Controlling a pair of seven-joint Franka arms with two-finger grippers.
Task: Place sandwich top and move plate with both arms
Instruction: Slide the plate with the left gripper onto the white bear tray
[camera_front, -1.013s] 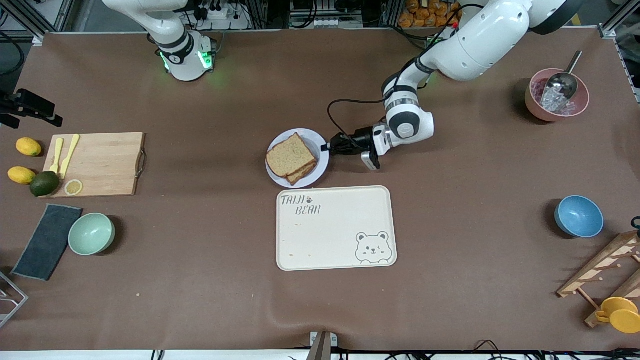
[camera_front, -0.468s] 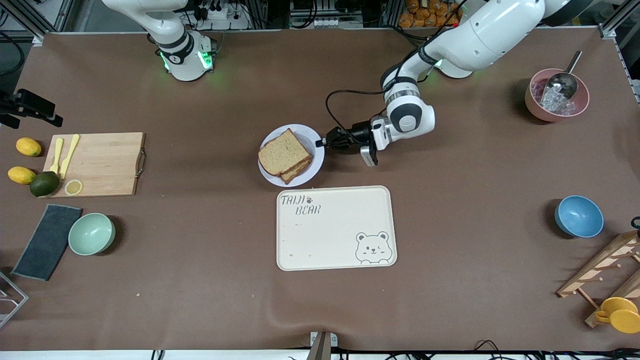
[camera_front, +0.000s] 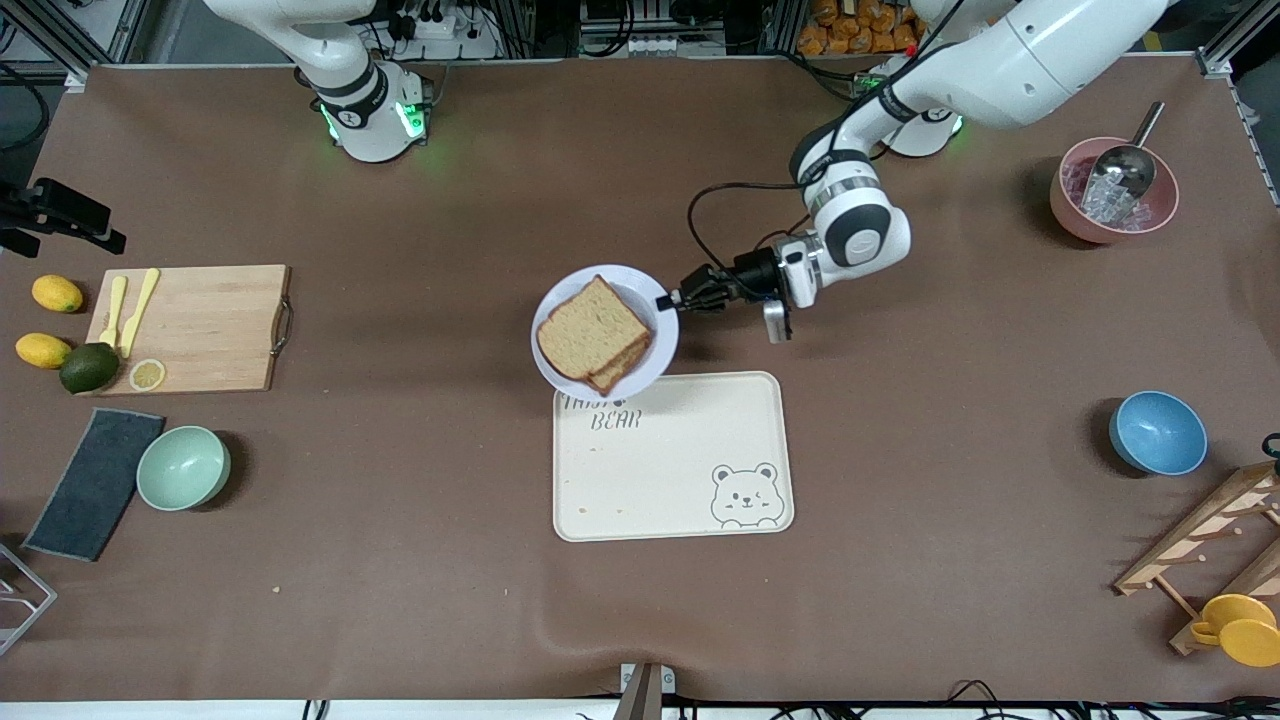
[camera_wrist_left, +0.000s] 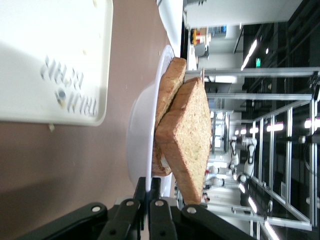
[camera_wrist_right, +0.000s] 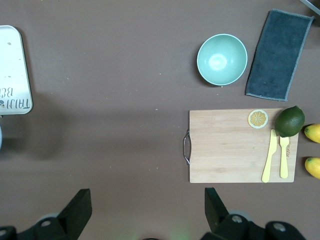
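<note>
The left arm reaches in from its base with the wrist turned sideways. The left gripper (camera_front: 672, 301) is clamped on the rim of the plate (camera_front: 560, 300), lifted off the table, over the tray's (camera_front: 680, 470) lettered corner. The sandwich top (camera_front: 587, 326) lies on the plate over a lower slice (camera_front: 625, 365).

The left wrist view shows the fingers (camera_wrist_left: 161, 220) pinching the plate (camera_wrist_left: 137, 135) rim edge-on, the sandwich top (camera_wrist_left: 187, 145) askew on the lower slice (camera_wrist_left: 168, 85).

The right arm waits high near its base; the right gripper (camera_wrist_right: 147, 210) has its jaws spread wide, holding nothing, over bare table. Its wrist view shows a cutting board (camera_wrist_right: 225, 145), a mint bowl (camera_wrist_right: 222, 59) and a grey cloth (camera_wrist_right: 278, 55).

A blue bowl (camera_front: 1158, 432) stands toward the left arm's end.
</note>
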